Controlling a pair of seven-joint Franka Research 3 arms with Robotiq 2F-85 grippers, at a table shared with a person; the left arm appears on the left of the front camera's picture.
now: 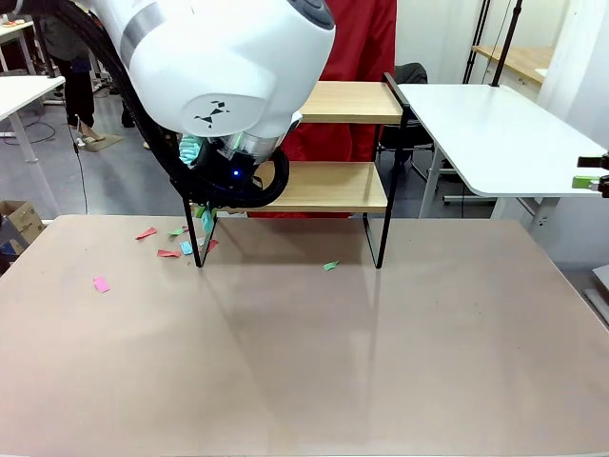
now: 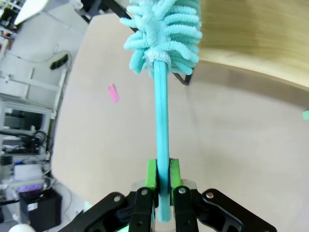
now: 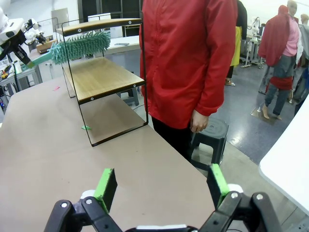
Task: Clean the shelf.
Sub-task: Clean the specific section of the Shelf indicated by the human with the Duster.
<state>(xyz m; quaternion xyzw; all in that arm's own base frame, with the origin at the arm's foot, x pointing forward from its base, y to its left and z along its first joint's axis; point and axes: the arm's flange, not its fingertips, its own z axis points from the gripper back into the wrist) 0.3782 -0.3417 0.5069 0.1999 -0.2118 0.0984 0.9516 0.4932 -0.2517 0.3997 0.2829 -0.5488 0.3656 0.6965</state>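
Counter (image 1: 400,362): scraps (image 1: 169,252) scattered far left.
Shelf (image 1: 333,186): boards bare; judged nearly done.
Left jaws: clamped on duster (image 2: 162,96).
Right jaws: spread, empty.

the shelf (image 1: 328,187) stands at the middle of the table's (image 1: 304,362) far edge. a person (image 3: 188,58) stands just behind that edge, behind the shelf, with a stool (image 3: 212,133) on the floor beside them. the duster's (image 3: 79,46) head lies between the shelf's two boards, above the left end of the lower one; its handle runs out past the shelf's left side into the left gripper (image 2: 163,174). a cluster of paper scraps (image 1: 169,252) lies on the table around the shelf's front left leg. a lone scrap (image 1: 101,284) lies nearer the left edge. another scrap (image 1: 330,266) lies under the shelf, toward its right legs. a second table (image 1: 495,133) stands beyond the far right corner.
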